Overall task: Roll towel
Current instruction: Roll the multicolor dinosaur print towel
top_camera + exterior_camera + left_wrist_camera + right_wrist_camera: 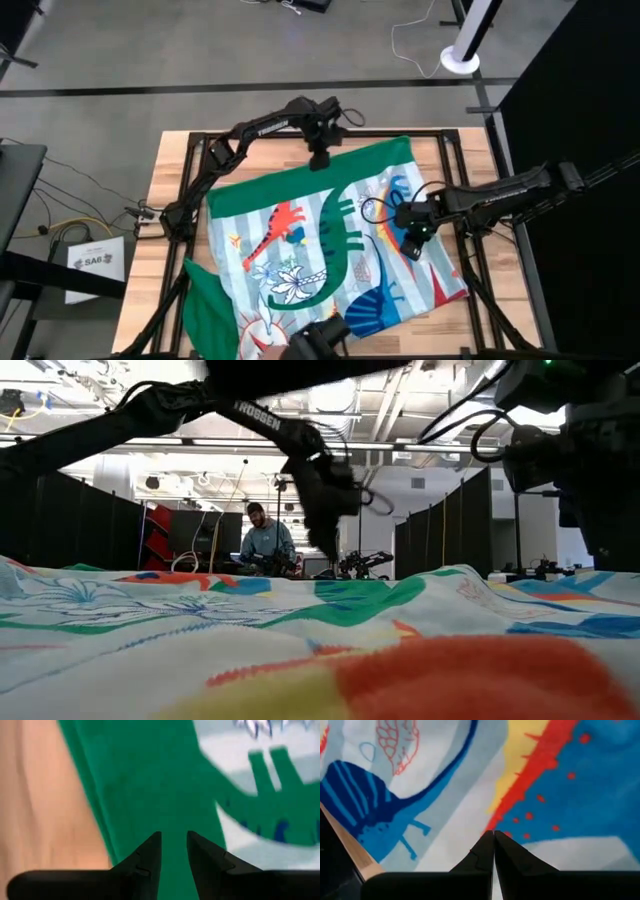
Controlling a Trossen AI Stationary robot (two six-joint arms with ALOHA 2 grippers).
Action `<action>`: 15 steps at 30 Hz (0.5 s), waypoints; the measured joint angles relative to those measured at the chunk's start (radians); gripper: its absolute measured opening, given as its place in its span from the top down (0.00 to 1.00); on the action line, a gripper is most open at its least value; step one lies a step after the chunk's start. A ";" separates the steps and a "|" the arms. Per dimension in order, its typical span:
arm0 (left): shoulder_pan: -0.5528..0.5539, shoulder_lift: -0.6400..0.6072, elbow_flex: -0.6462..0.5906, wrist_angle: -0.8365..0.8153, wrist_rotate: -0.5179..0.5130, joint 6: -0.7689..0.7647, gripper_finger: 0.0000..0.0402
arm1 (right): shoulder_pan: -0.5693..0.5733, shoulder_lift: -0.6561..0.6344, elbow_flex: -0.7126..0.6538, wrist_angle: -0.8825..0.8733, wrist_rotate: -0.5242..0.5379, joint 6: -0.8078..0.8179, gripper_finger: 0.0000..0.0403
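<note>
The towel (pixel 330 240) lies spread flat and skewed over the wooden table (pixel 170 180), its green border (pixel 300 185) along the far side. A green corner (pixel 205 310) is turned over at the near left. My left gripper (pixel 320 158) hovers over the far green border (pixel 150 785), its fingers a narrow gap apart with nothing between them; the low view shows this gripper (pixel 325 535) clear above the cloth. My right gripper (pixel 412 246) is shut over the towel's right part, above the blue and red print (pixel 555 780).
Black frame rails (pixel 480 250) run around the table. A dark camera mount (pixel 320 342) stands at the near edge. Bare wood (pixel 150 260) shows left of the towel. A person (pixel 265 538) sits in the room beyond the table's far edge.
</note>
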 joint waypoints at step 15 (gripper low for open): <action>0.032 -0.011 -0.222 -0.109 -0.083 -0.063 0.81 | 0.080 0.066 0.000 0.045 -0.030 0.105 1.00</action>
